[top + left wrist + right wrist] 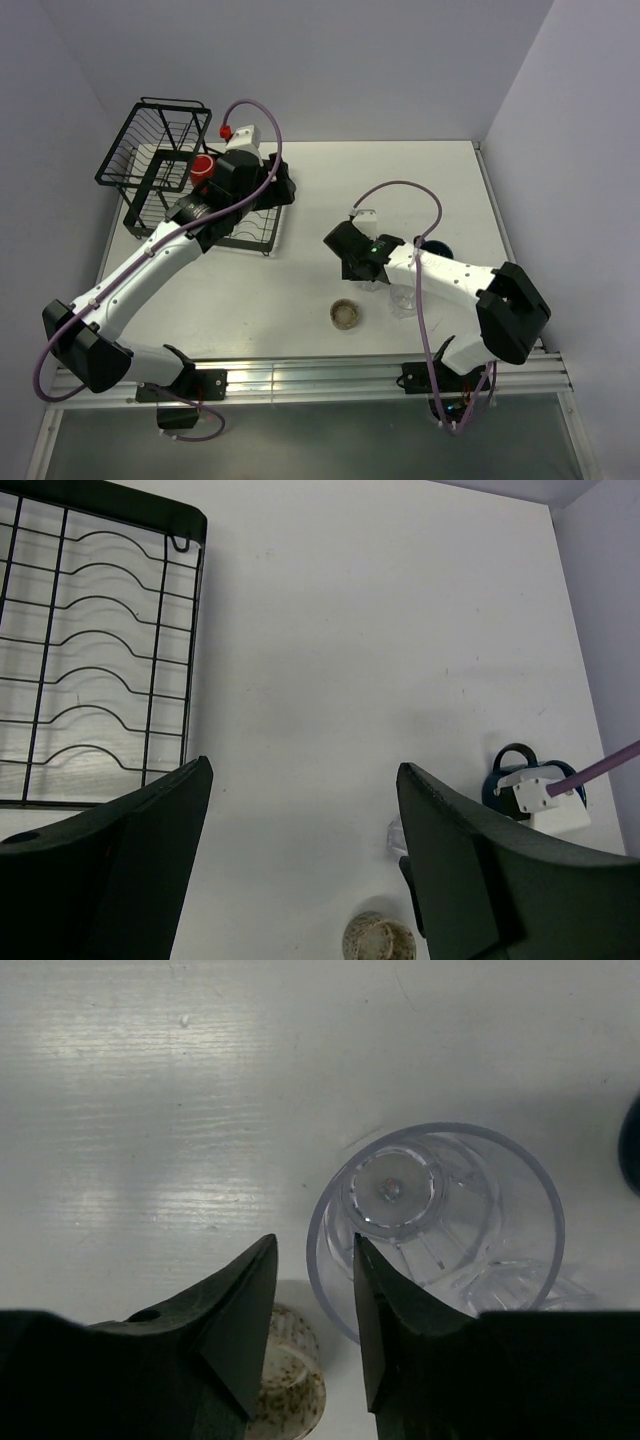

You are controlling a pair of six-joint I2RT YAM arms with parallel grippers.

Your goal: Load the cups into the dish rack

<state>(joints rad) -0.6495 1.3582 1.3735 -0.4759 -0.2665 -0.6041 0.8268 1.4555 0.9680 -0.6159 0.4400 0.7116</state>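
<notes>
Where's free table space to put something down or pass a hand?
Bare: the far strip of table between the rack and the right edge; the near patch between the left arm and the speckled cup. Crowded: around the right gripper, with the glass and blue mug.

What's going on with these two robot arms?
They are loading cups into a black dish rack. A red mug already sits in the rack, and the left hand hovers open and empty near it. The right hand straddles the rim of a clear tumbler on the table; a dark blue mug waits nearby.
</notes>
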